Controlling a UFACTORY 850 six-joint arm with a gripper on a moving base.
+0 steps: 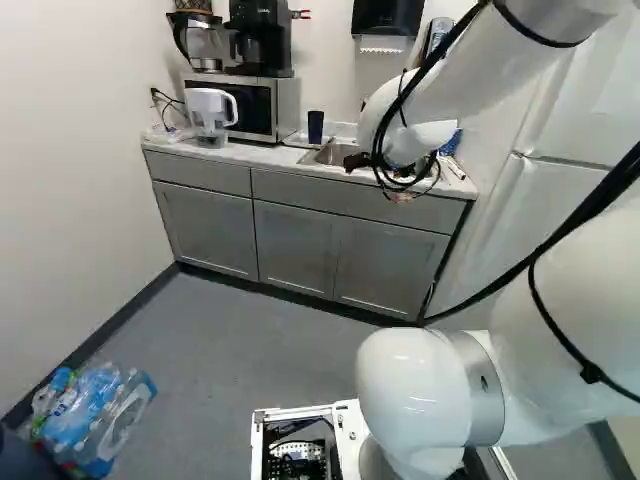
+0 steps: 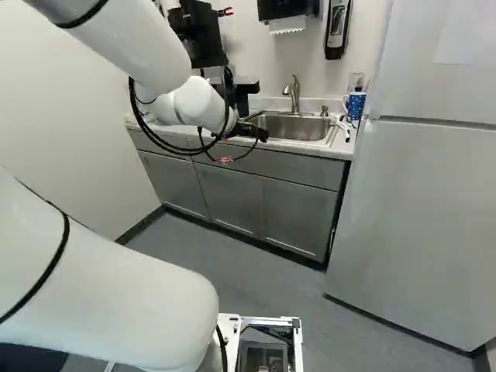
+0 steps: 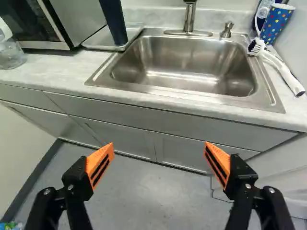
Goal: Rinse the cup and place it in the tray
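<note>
One tall, dark blue cup (image 3: 114, 23) stood upright on the flat grey tray (image 3: 93, 42), just beside the stainless-steel sink (image 3: 192, 62) and near the silver microwave (image 3: 81, 19). Jaws released, orange pads (image 3: 100, 164) spread wide apart, short of the pale tabletop (image 3: 57, 72). Across the sink, a blue paper cup with coloured dots (image 3: 277, 23) stood near a white-handled brush (image 3: 283, 74).
</note>
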